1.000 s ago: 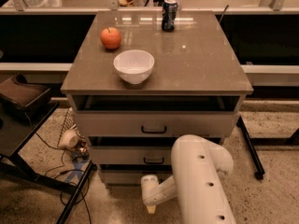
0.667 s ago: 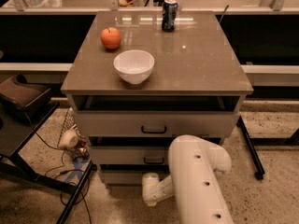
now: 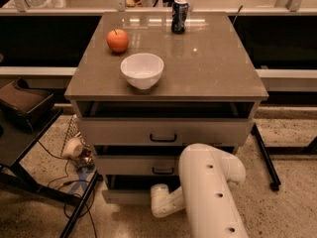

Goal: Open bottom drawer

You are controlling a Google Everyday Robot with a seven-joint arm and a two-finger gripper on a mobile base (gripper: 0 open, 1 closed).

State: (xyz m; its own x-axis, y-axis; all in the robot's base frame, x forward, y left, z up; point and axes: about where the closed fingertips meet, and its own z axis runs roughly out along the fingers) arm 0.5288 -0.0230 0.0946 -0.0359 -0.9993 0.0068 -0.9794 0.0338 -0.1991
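A pale grey cabinet [image 3: 86, 114] fills the middle of the view, its smooth brownish worktop [image 3: 223, 73] seen from above and in front. Under the front edge of the worktop its three drawer fronts step downward, each with a dark gap above it: the top drawer [image 3: 119, 132] with a black bar handle [image 3: 163, 138], the middle drawer [image 3: 129, 165] with a smaller handle [image 3: 163, 171], and the bottom drawer [image 3: 124, 196], the lowest and slimmest, just above the speckled floor [image 3: 34, 217]. Whether the bottom drawer is pulled out at all cannot be told, and its handle is hidden. The robot's thick white arm [image 3: 213, 192] rises from the lower edge of the view below the right half of the worktop's front edge, bends at a rounded elbow in front of the middle drawer, and reaches back down to the left. The gripper [image 3: 158, 193] is at the end of that reach, right up against the bottom drawer's front near its middle; whether it is open, closed or gripping anything cannot be told. A white bowl [image 3: 142, 70] stands upright near the front edge, left of centre. An orange-red apple [image 3: 118, 40] sits behind the bowl, closer to the left edge and apart from the bowl. A dark drink can [image 3: 180, 15] stands upright at the back edge, slightly right of centre, well apart from both.
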